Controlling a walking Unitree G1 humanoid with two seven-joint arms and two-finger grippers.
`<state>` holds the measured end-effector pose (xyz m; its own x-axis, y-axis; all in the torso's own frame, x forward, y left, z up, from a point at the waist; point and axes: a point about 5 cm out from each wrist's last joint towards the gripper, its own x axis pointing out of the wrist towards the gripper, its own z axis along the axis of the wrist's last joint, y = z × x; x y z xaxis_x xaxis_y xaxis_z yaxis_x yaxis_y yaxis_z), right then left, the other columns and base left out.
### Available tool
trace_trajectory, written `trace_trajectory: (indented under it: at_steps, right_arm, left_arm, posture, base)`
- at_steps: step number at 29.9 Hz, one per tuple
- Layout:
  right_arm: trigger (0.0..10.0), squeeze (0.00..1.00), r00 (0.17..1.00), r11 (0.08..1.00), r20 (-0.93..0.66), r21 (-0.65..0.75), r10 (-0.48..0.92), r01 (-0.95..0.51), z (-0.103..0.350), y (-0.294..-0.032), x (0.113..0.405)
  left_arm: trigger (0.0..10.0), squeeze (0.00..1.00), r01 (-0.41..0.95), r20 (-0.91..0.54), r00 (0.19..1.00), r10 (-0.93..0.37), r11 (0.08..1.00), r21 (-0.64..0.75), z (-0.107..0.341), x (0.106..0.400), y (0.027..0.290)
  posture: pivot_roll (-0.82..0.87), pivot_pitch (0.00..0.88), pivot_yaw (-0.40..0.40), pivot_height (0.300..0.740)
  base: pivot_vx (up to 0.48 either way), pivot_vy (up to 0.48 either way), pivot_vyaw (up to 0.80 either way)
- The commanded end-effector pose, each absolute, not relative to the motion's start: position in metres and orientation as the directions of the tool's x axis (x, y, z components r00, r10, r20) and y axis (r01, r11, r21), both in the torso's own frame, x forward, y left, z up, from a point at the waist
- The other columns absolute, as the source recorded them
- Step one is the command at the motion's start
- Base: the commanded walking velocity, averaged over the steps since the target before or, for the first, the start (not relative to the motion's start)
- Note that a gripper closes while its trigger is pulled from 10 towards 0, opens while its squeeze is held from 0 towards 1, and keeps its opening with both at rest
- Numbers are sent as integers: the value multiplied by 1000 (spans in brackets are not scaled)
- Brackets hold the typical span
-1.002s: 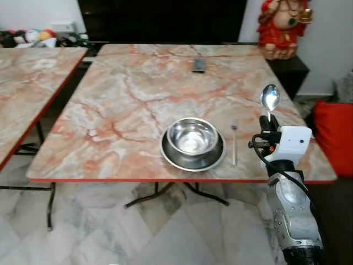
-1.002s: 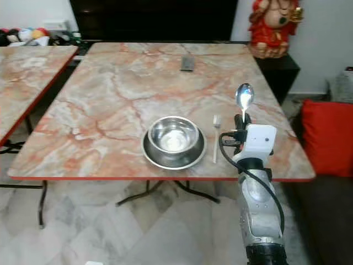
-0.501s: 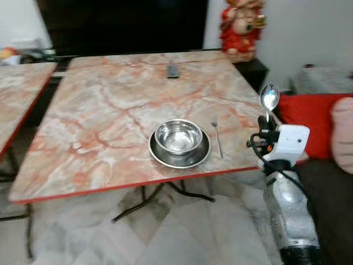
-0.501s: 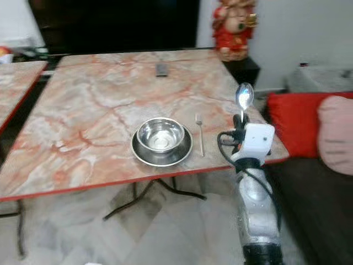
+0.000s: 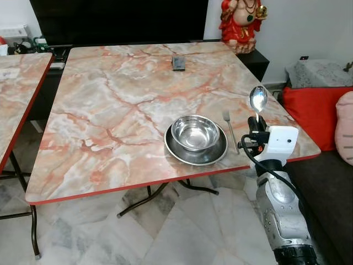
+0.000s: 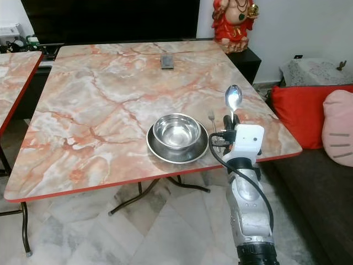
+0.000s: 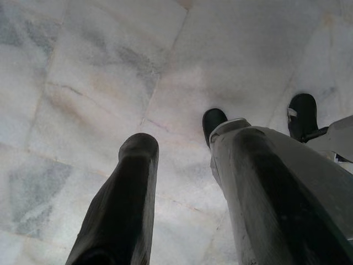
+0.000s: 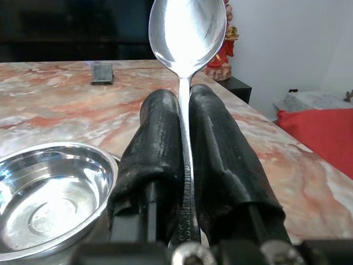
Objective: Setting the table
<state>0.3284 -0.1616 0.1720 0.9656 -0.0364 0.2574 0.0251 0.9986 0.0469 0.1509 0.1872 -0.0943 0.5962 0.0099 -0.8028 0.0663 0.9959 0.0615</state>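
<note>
A steel bowl (image 5: 195, 132) sits in a steel plate (image 5: 177, 150) near the front edge of the pink marble table (image 5: 121, 94). A fork (image 5: 230, 130) lies on the table just right of the plate. My right gripper (image 5: 255, 125) is raised at the table's front right corner, right of the fork. It is shut on a steel spoon (image 5: 257, 100), which stands upright with its bowl on top. In the right wrist view the spoon (image 8: 187, 33) rises between the black fingers (image 8: 157, 143). My left gripper (image 7: 182, 182) hangs idle, open, over the floor.
A small dark object (image 5: 178, 63) lies at the table's far side. A second marble table (image 5: 16, 83) stands to the left. A red figurine (image 5: 241, 22) stands on a dark cabinet behind. To the right is a sofa with a red cushion (image 5: 317, 110) and a pink one (image 5: 345, 132).
The camera has swung, so the whole scene has shifted and sharpened. My right gripper keeps the spoon upright and now stands closer to the fork.
</note>
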Motion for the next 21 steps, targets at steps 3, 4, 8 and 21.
trace_trajectory:
  at_steps: [3, 4, 8, 21]
  right_arm:
    - [10000, 0, 965, 998, 257, 51, -48, 36, 172, -165, 328]
    - [10000, 0, 965, 998, 257, 50, -47, 36, 172, -165, 328]
    - [10000, 0, 966, 998, 256, 51, -46, 34, 171, -165, 328]
    - [10000, 0, 966, 998, 254, 51, -44, 32, 171, -165, 328]
  left_arm:
    - [10000, 0, 70, -831, 556, 2, 996, 49, -99, 137, 192]
    - [10000, 0, 64, -819, 574, 8, 996, 55, -95, 141, 207]
    - [10000, 0, 51, -827, 561, 21, 997, 60, -94, 140, 216]
    - [10000, 0, 38, -856, 516, 36, 997, 65, -98, 125, 223]
  posture:
    - [-34, 132, -2, 740]
    - [-35, 133, -2, 740]
    - [-34, 133, -2, 740]
    - [-34, 133, -1, 740]
  base:
    - [170, 0, 0]
    - [296, 0, 0]
    - [303, 0, 0]
    - [340, 0, 0]
